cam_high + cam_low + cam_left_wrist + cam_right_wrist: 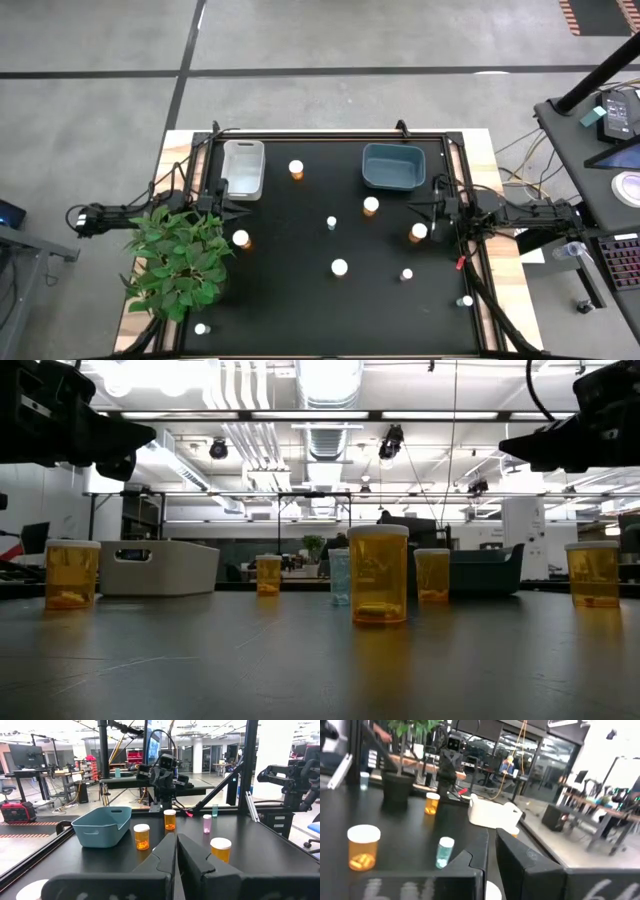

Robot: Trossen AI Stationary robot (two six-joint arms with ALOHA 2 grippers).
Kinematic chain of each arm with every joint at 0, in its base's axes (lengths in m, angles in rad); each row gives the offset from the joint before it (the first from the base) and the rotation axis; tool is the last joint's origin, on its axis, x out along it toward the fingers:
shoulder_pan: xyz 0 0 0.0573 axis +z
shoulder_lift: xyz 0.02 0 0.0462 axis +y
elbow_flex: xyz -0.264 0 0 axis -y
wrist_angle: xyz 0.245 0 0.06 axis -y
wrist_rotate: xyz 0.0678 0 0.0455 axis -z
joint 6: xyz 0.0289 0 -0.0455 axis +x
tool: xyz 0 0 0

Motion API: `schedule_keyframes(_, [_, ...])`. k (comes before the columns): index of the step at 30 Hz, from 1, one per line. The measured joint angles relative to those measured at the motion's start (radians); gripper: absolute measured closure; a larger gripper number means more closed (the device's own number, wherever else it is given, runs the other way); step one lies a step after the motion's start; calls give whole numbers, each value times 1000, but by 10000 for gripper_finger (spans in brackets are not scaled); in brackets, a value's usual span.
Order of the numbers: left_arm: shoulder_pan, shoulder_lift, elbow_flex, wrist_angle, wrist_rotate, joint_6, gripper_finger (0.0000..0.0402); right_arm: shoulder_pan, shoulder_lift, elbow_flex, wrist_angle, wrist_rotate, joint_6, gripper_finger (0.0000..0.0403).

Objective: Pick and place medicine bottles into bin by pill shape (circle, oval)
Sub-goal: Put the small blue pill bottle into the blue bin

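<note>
Ten or so small white-capped medicine bottles (339, 267) are scattered over the black tabletop (290, 300), and both bins look empty, so by my judgement the sorting has not begun. Nearest, at six o'clock, tiny pale bottles sit by the front edge at both corners; toward the centre stand amber ones, with one (241, 238) at nine o'clock near the leafy green potted plant (178, 260). The left gripper (234, 196) hovers at ten o'clock beside the white plastic bin (243, 168), its fingers (165, 857) nearly together and holding nothing. The right gripper (417, 208) hangs at two o'clock beside an amber bottle (419, 232), its fingers (512, 852) likewise close together and bare. Farthest, at one o'clock, sits the blue-grey bin (393, 166). Open room lies mid-table; the plant crowds the left edge.
</note>
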Motion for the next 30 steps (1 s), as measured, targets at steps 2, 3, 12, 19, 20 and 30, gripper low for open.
schedule_keyframes(2, [0, 0, 0, 0, 0, 0, 401, 0, 0, 0, 0, 0, -14, 374])
schedule_keyframes(3, [0, 1, 0, 0, 0, 0, 401, 0, 0, 0, 0, 0, -9, 374])
schedule_keyframes(12, [0, 5, 0, 56, 0, -46, 401, 0, 0, 0, 71, 63, 538, 374])
schedule_keyframes(19, [0, -1, 0, 108, 0, -51, 401, 0, 0, 0, 104, 215, 645, 374])
schedule_keyframes(20, [0, -1, 0, 106, 0, -53, 401, 0, 0, 0, 111, 215, 640, 374])
schedule_keyframes(30, [0, 0, 0, 228, -51, -51, 401, 0, 0, 0, 116, 215, 643, 374])
